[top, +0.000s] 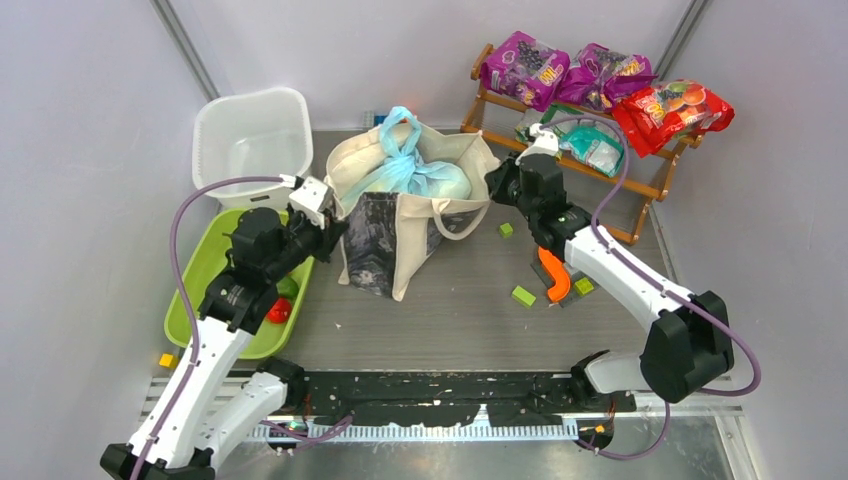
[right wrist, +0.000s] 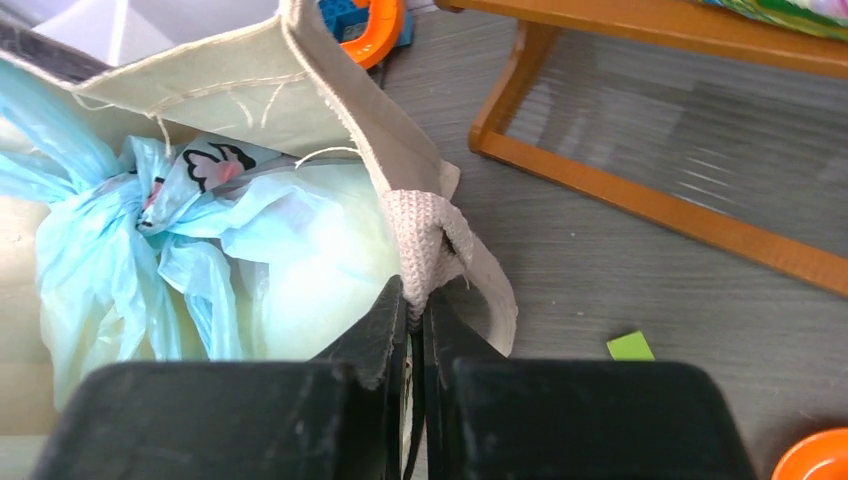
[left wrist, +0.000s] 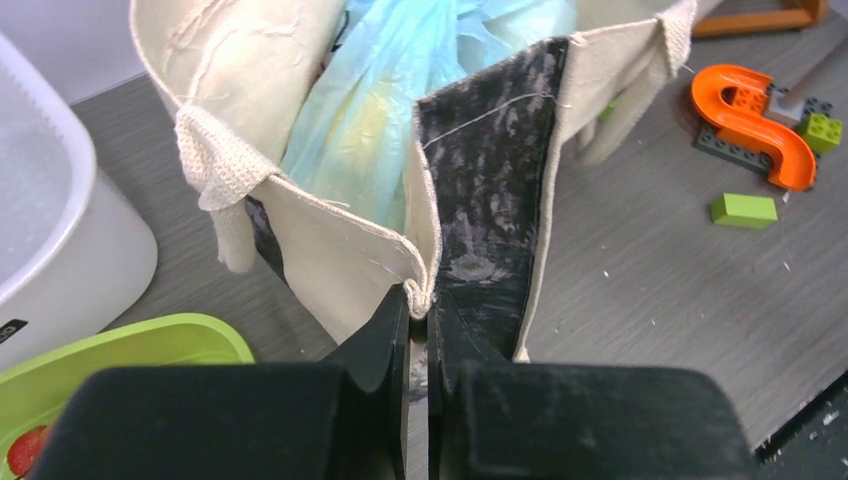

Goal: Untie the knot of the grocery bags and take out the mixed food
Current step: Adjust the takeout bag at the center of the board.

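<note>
The cream canvas tote (top: pixel 400 225) stands mid-table with the light-blue plastic bag (top: pixel 420 175) inside it. The bag's knot (top: pixel 403 135) is still tied and also shows in the right wrist view (right wrist: pixel 135 195). My left gripper (top: pixel 335 228) is shut on the tote's left rim corner (left wrist: pixel 425 297). My right gripper (top: pixel 492 182) is shut on the tote's right rim at the webbing handle (right wrist: pixel 420 250). The tote's mouth is spread between them. A red snack packet (top: pixel 672 112) lies on the rack. The other food is hidden in the blue bag.
A white tub (top: pixel 252 135) stands back left. A green tray (top: pixel 215 290) with red and green fruit lies under the left arm. A wooden rack (top: pixel 575 150) holds purple and teal packets. An orange curved toy (top: pixel 553 275) and green blocks (top: pixel 523 296) lie right of the tote.
</note>
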